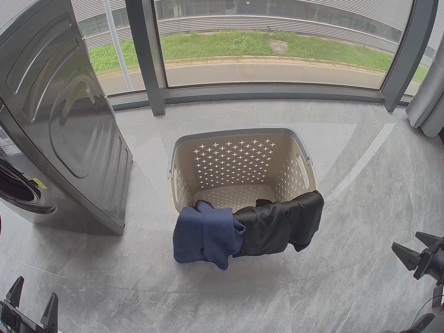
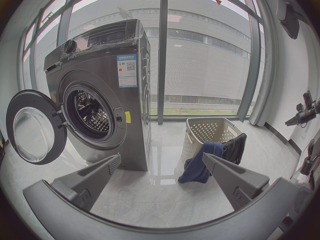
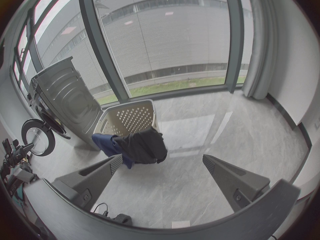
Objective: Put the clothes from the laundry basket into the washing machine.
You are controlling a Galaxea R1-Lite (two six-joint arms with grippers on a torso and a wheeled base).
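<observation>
Grey marble floor (image 1: 231, 301), tall windows (image 1: 277, 47) around us. Ahead of our left gripper (image 2: 160, 158) and right gripper (image 3: 160, 159), fingers spread, blue and black clothes (image 1: 208, 232) drape the rim of the beige laundry basket (image 1: 240, 131)

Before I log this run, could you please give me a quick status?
Grippers: left gripper open, right gripper open, empty. On laundry basket rim: blue garment, black garment, draped. Path: washing machine door open.
</observation>
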